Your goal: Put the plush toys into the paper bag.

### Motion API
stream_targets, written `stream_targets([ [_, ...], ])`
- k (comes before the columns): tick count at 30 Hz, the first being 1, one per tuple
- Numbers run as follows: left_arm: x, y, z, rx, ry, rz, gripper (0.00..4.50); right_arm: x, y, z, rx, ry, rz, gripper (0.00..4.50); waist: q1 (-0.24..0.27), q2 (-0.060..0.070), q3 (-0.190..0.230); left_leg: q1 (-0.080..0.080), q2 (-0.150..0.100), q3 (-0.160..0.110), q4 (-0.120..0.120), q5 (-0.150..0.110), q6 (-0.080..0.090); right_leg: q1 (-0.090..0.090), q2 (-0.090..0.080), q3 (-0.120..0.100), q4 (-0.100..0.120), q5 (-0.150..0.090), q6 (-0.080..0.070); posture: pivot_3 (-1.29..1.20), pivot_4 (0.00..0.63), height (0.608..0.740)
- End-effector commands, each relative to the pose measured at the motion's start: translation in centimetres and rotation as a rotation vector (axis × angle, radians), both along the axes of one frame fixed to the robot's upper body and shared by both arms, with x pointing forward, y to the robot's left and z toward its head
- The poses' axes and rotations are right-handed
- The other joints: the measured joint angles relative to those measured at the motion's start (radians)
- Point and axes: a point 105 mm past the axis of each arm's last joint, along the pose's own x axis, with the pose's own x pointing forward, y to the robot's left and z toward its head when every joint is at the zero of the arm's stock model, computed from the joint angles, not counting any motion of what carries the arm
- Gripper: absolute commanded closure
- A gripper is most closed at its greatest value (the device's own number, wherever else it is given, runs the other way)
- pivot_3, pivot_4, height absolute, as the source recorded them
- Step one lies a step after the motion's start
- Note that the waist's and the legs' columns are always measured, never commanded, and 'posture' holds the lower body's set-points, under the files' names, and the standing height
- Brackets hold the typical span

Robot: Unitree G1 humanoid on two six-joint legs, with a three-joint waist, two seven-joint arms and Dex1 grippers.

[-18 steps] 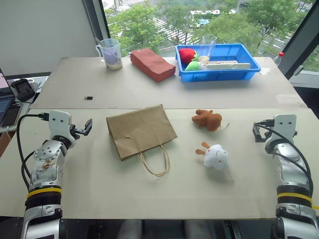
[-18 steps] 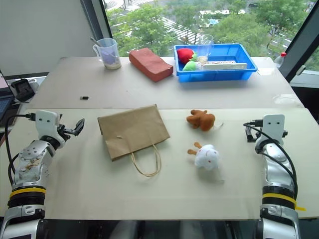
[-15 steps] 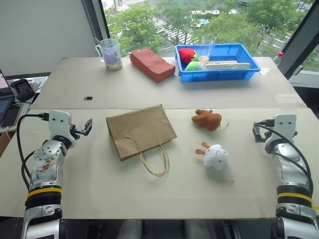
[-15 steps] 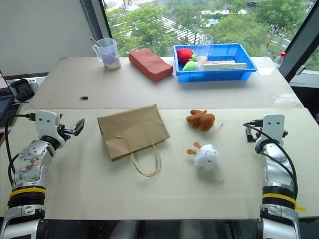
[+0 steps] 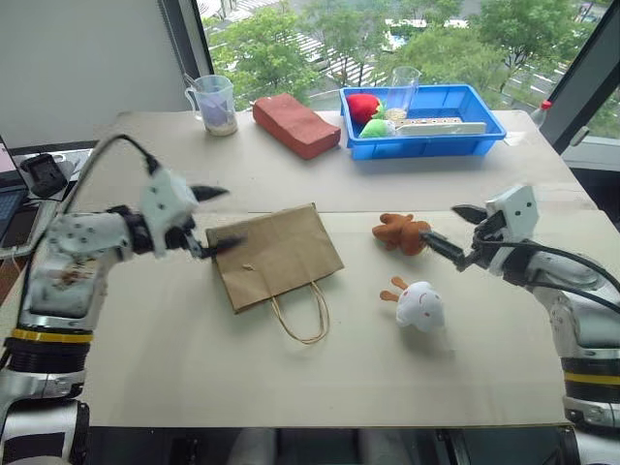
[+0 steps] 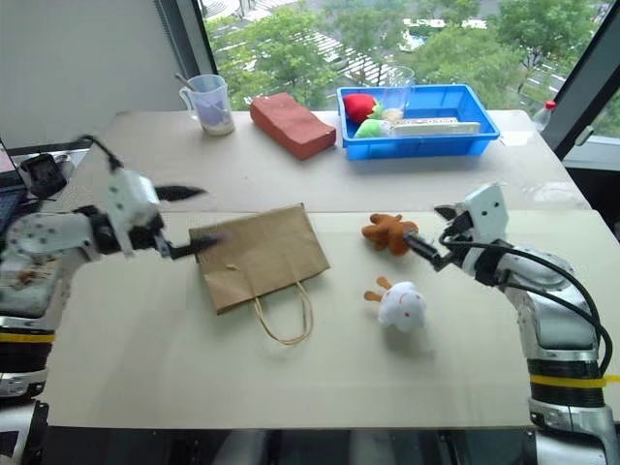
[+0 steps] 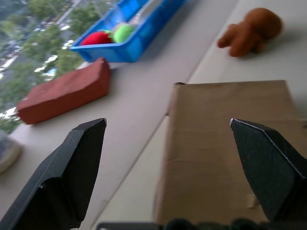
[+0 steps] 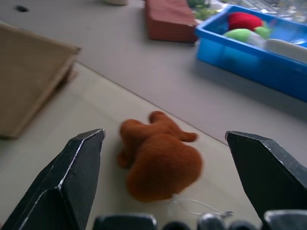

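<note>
The paper bag (image 5: 273, 255) lies flat on the near table (image 5: 174, 358), a bit left of the middle, with its two thin loop handles (image 5: 302, 312) pointing toward the near edge. The left gripper (image 5: 215, 215) hangs over the bag's far left corner with its two black fingers spread wide apart and nothing between them. The brown plush toy (image 5: 404, 232) lies right of the bag, close to the far edge of the near table where it meets the back table (image 5: 281, 170). The right gripper (image 5: 451, 231) points at this toy from the right, just beside it, and its fingers are wide apart too and hold nothing. In the right wrist view the brown toy sits between the two spread fingers but I cannot tell if they touch it. The white plush toy (image 5: 418, 303) with tan ears lies nearer the front edge, a little right of the bag's handles. On the back table a red-brown block (image 5: 295, 126) lies near the far edge, a clear cup (image 5: 216, 103) stands toward the far left corner, and a blue tray (image 5: 426, 141) with red and green soft shapes sits toward the far right corner.
</note>
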Motion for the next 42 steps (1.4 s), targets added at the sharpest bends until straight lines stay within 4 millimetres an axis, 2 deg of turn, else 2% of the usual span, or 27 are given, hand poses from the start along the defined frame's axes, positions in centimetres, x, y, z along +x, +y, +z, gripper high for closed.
stream_targets([
  [1, -0.5, -1.0, -0.8, 0.144, -0.056, -0.143, 0.09, -2.4, 3.3, 1.6, -0.008, 0.005, 0.181, 0.0, 0.001, 0.0, 0.0, 0.0, 0.0, 0.0, 0.0, 0.0, 0.0, 0.0, 0.0, 0.0, -0.001, 0.0, 0.0, 0.0, 0.15, 0.74],
  [3, -0.7, -1.4, -2.2, 0.203, -0.055, -0.205, 0.09, -3.1, 4.5, 2.0, -0.008, 0.011, 0.228, 0.0, 0.002, 0.0, 0.0, 0.0, 0.0, 0.0, 0.0, 0.0, 0.0, 0.0, 0.0, 0.0, -0.001, 0.0, 0.0, 0.0, 0.15, 0.74],
  [8, -0.6, -1.6, -4.4, 0.296, -0.06, -0.28, 0.09, -4.8, 5.9, 2.3, -0.037, 0.046, 0.307, 0.0, 0.007, 0.0, 0.0, -0.002, 0.0, 0.0, 0.0, 0.0, 0.0, -0.001, 0.0, 0.0, -0.001, 0.0, 0.0, 0.0, 0.15, 0.74],
  [12, -0.1, -1.5, -5.1, 0.33, -0.086, -0.295, 0.09, -5.7, 6.5, 2.5, -0.051, 0.065, 0.342, 0.0, 0.009, 0.0, 0.0, -0.003, 0.0, 0.0, 0.001, 0.0, 0.001, -0.002, 0.0, -0.001, -0.001, 0.0, 0.0, 0.0, 0.15, 0.74],
  [17, 0.3, -2.6, -5.8, 0.309, -0.092, -0.309, 0.09, -5.6, 6.9, 2.8, -0.049, 0.052, 0.338, 0.0, 0.008, 0.0, 0.0, -0.003, 0.0, 0.0, 0.002, 0.0, 0.001, -0.001, 0.0, 0.0, -0.001, 0.0, 0.0, 0.0, 0.15, 0.74],
  [22, 0.4, -2.8, -6.1, 0.296, -0.08, -0.314, 0.09, -5.5, 6.7, 2.5, -0.057, 0.057, 0.328, 0.0, 0.005, 0.0, 0.0, -0.003, 0.0, -0.001, 0.002, -0.001, 0.001, -0.002, 0.0, -0.001, 0.0, 0.0, 0.0, 0.0, 0.15, 0.74],
  [28, 0.7, -3.1, -5.4, 0.261, -0.075, -0.306, 0.09, -5.3, 6.6, 2.4, -0.06, 0.057, 0.325, 0.0, 0.006, -0.001, 0.0, -0.003, 0.0, -0.001, 0.002, -0.001, 0.001, -0.002, 0.0, -0.001, 0.0, 0.0, 0.0, 0.0, 0.15, 0.74],
  [39, -0.5, -4.2, -4.8, 0.19, -0.033, -0.373, 0.09, -5.5, 6.6, 2.3, -0.066, 0.061, 0.329, 0.0, 0.004, -0.001, 0.0, -0.003, 0.0, -0.001, 0.002, -0.001, 0.001, -0.002, 0.0, -0.001, 0.001, 0.0, 0.0, 0.0, 0.15, 0.74],
  [42, -0.2, -4.5, -4.5, 0.195, -0.054, -0.37, 0.09, -5.5, 6.5, 2.2, -0.068, 0.061, 0.329, 0.0, 0.005, -0.001, 0.0, -0.003, 0.0, -0.001, 0.002, -0.001, 0.001, -0.002, 0.0, -0.001, 0.0, 0.0, 0.0, 0.0, 0.15, 0.74],
])
